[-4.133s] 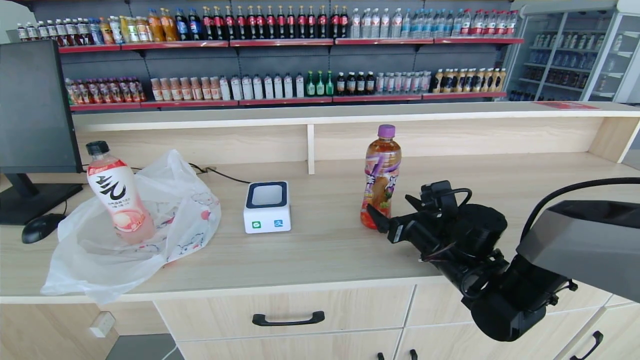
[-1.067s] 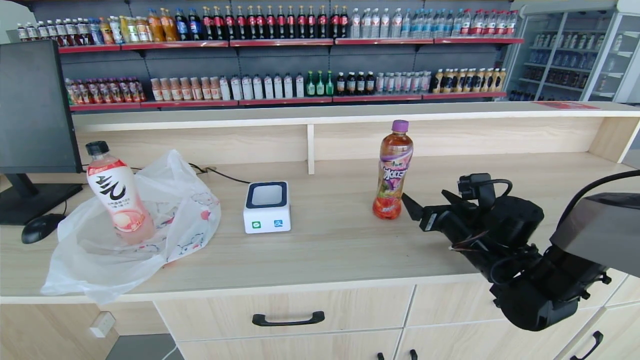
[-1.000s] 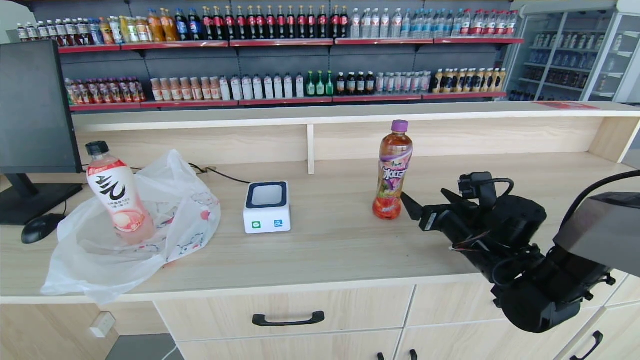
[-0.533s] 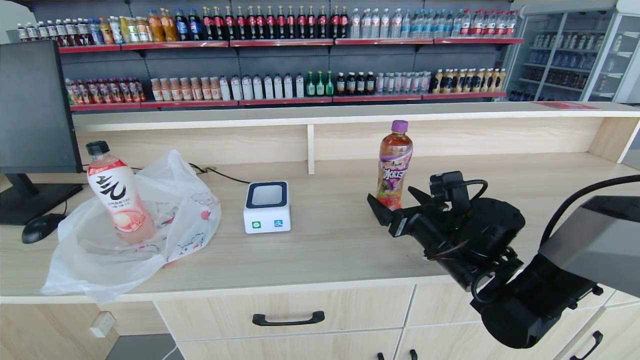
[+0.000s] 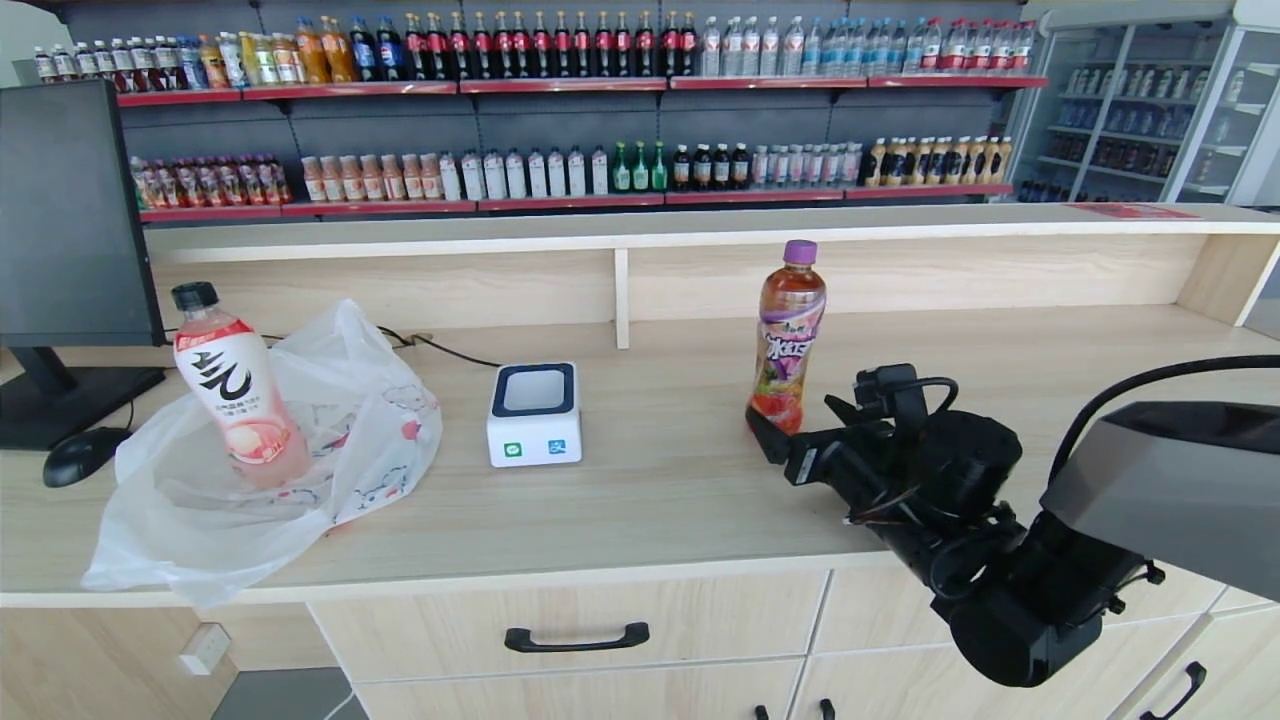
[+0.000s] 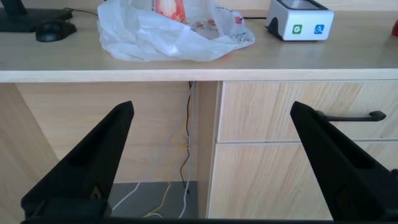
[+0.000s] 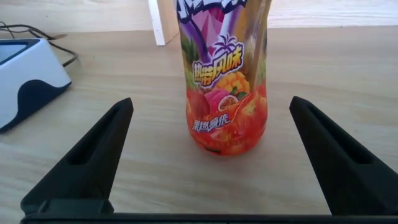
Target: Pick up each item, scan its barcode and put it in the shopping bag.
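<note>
One down by the look of it, the pink bottle [image 5: 235, 385] sitting in the shopping bag [image 5: 360, 440] at centre left, while the purple-capped fruit drink bottle [image 5: 787, 335] stands right of centre on the counter [image 5: 660, 500], right claw [image 5: 798, 425] spread wide at its base, scan and bagging to come.

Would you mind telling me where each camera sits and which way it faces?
Head view: on the head, looking forward and down at the counter; right arm and right gripper by the purple-capped bottle.
Left wrist view: on the left wrist, facing the counter's front and drawer; left gripper, jaws open, in frame.
Right wrist view: on the right wrist, low over the counter, facing that bottle between open jaws.
Shared: the scanner, in all three.
</note>
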`<state>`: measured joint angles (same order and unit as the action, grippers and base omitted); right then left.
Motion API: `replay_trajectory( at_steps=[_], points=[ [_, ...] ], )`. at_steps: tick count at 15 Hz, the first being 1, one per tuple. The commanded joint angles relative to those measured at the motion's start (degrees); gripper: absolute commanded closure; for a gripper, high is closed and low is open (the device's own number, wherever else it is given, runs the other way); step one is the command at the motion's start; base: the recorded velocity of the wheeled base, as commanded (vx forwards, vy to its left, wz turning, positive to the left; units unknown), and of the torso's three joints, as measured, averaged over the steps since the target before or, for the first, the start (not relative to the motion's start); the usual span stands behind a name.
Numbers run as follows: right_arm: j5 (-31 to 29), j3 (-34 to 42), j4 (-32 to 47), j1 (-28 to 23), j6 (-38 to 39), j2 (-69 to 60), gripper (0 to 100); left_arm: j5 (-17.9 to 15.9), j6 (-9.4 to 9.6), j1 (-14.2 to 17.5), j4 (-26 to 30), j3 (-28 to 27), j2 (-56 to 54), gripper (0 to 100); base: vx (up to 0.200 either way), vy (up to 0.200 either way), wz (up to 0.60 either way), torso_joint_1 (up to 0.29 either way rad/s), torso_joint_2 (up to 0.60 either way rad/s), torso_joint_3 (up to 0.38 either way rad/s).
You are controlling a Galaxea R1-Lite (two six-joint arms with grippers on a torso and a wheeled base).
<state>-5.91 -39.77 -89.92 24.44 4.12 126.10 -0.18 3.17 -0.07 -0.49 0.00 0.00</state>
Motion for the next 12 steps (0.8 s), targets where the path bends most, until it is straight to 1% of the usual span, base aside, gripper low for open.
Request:
replay_trajectory(
  at_steps=[1,12],
  points=[
    [0.02,-0.58,-0.08,-0.98,-0.08,1.34,0,0.01,-0.01,-0.01,-0.04,0.00,0.00,0,0.000,0.000,0.00,0.000,0.00,0.000],
    [0.02,0.74,-0.08,-7.04,-0.08,0.29,0,0.01,-0.01,-0.01,-0.04,0.00,0.00,0,0.000,0.000,0.00,0.000,0.00,0.000]
  ],
)
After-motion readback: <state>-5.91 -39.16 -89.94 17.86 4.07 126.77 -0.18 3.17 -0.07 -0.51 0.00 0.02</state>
